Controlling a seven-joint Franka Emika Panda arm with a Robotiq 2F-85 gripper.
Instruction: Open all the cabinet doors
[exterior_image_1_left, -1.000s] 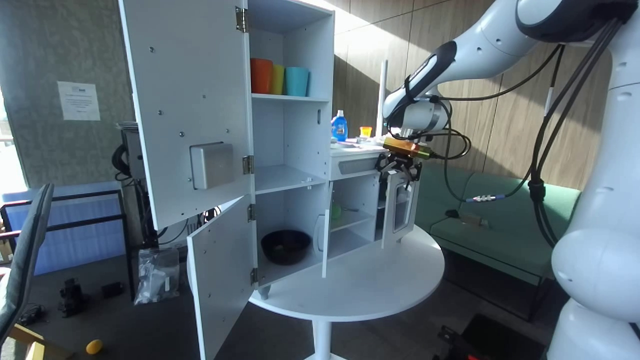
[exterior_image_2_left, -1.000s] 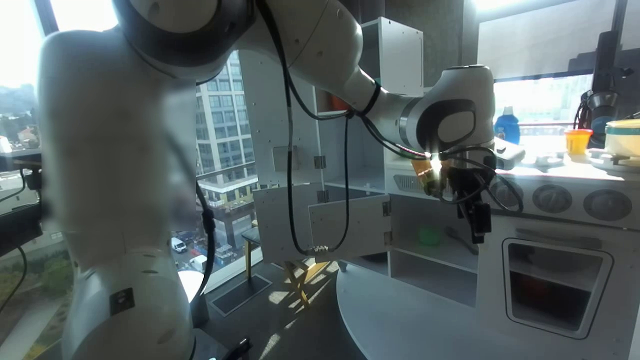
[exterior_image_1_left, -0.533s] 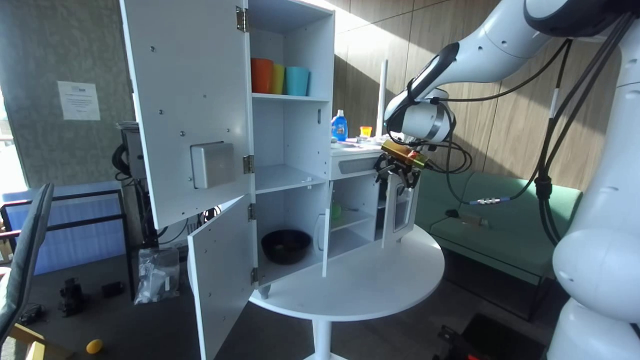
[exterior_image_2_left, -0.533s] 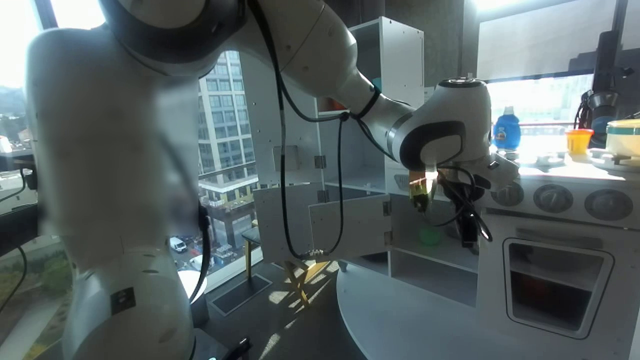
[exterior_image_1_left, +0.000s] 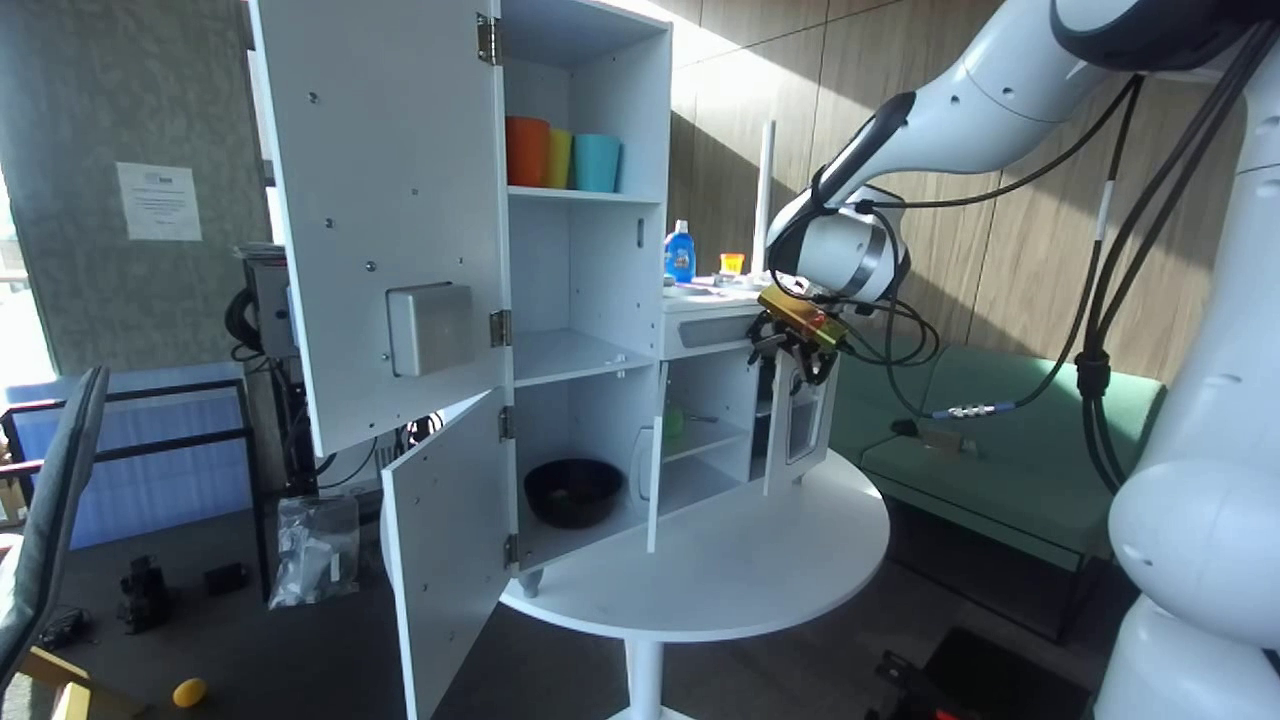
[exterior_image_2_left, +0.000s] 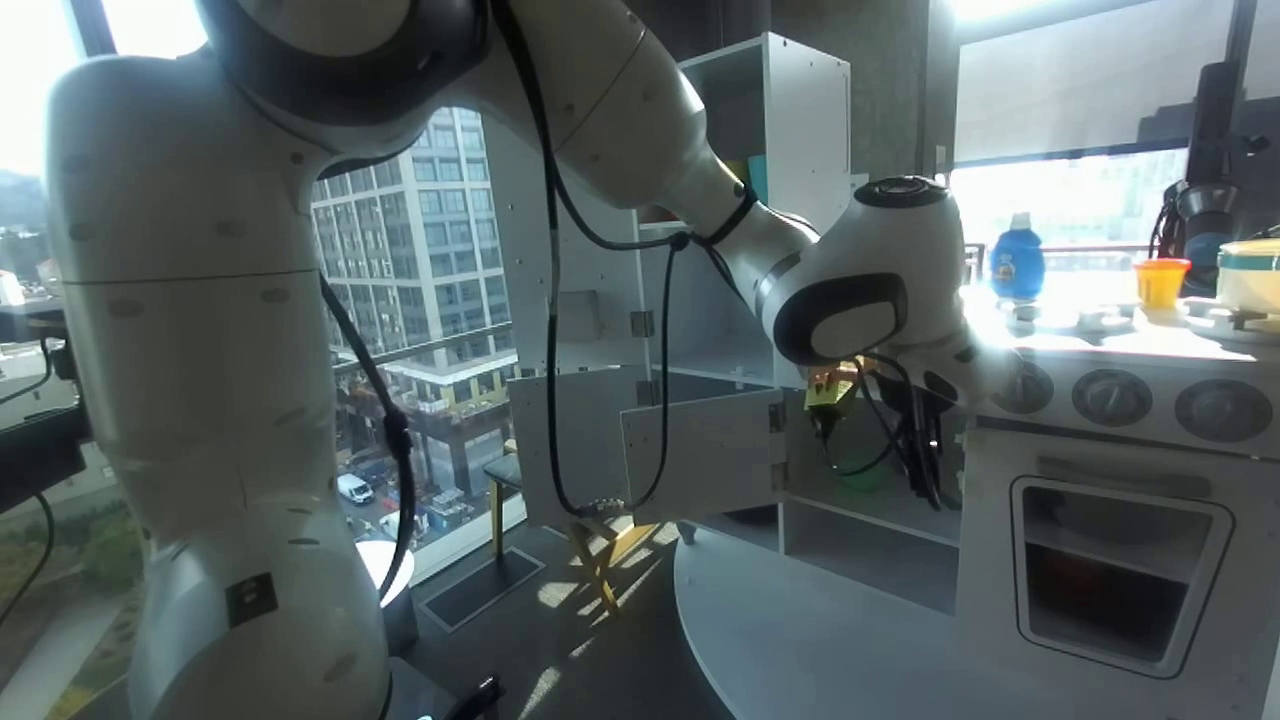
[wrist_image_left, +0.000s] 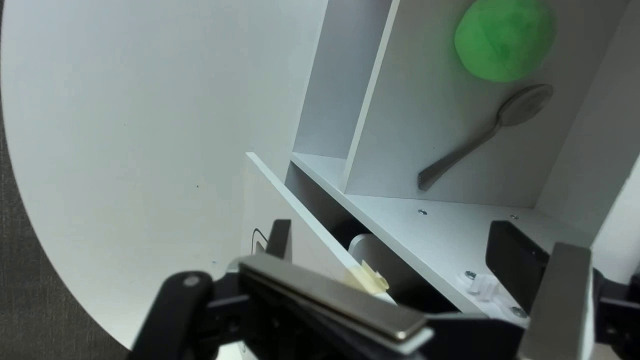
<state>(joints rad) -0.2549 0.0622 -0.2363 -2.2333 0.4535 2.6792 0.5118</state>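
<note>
The tall upper door (exterior_image_1_left: 400, 180) and the lower door (exterior_image_1_left: 455, 550) of the white cabinet (exterior_image_1_left: 615, 90) stand wide open. The small middle door (exterior_image_2_left: 705, 450) also stands open. The oven door with a window (exterior_image_2_left: 1110, 468) is ajar; it also shows in an exterior view (exterior_image_1_left: 805, 425). In the wrist view its top edge (wrist_image_left: 305, 215), with yellow tape on it, stands a narrow gap off the cabinet front. My gripper (wrist_image_left: 397, 250) is open above this door, one finger on its outer side, the other over the cabinet shelf. It also shows in an exterior view (exterior_image_1_left: 790, 365). I cannot tell whether it touches anything.
The cabinet stands on a round white table (exterior_image_1_left: 750, 580). A round green object (wrist_image_left: 505, 40) and a spoon (wrist_image_left: 525, 105) lie in the open compartment. A black bowl (exterior_image_1_left: 573, 493), cups (exterior_image_1_left: 597, 163) and a blue bottle (exterior_image_1_left: 680, 252) are in or on the cabinet.
My gripper has tilted and come lower, in front of the compartment beside the oven door. The cabinet and its tall door have shifted very slightly to the right in an exterior view.
</note>
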